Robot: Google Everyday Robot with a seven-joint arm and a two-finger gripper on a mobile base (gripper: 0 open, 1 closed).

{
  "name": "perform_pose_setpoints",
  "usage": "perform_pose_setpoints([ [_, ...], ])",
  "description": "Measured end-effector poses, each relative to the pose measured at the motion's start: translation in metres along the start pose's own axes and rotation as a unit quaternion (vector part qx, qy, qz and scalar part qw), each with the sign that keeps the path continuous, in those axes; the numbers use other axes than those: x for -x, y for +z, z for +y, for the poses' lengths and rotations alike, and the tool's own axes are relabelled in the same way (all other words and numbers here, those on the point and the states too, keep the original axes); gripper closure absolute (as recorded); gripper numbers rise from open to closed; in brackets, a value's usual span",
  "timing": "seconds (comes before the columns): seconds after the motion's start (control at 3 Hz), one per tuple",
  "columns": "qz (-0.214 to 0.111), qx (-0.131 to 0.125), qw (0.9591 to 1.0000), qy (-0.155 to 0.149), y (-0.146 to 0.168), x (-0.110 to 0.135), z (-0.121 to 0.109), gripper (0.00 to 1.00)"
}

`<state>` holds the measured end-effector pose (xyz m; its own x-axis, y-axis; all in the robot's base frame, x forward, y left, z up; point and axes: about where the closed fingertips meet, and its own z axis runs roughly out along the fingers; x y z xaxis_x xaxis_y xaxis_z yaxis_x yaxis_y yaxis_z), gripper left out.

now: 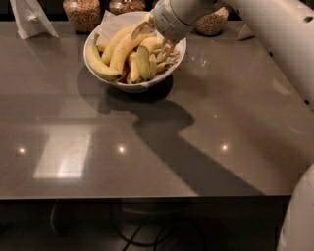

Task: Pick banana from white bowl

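One short banana lies in the one white bowl, right of the middle of the heap and leaning on the others. It is strongly arched, yellow along its back and greenish down its sides. Its upper end reaches up under the pincer.

At least five bananas are in the bowl; they overlap too much for a surer count. One long greenish-yellow banana follows the left wall. Two longer pale-yellow bananas slant across the middle, and smaller pieces are tucked in beside the short one. White paper lines the far side of the bowl.

The pincer hangs over the right half of the bowl, right at the top of the short banana. It is partly open; I cannot tell whether it is gripping anything. One white arm comes in from the upper right and throws a broad shadow across the tabletop.

The bowl stands on the grey glossy tabletop near its far edge. Behind it stand three jars of brownish grain. One white folded paper sits at the far left corner. Three small light spots and one pale bright patch are reflected nearer the front edge
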<state>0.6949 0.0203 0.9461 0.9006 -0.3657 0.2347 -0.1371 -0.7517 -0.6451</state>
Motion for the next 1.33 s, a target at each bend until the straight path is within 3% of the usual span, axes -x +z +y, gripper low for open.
perform_pose_setpoints([
  [0.67,-0.014,0.013,0.9998,0.001,0.0171,-0.0018,0.0085,0.57],
  [1.33,-0.016,0.013,0.9998,-0.002,0.0144,-0.0015,0.0046,0.98],
])
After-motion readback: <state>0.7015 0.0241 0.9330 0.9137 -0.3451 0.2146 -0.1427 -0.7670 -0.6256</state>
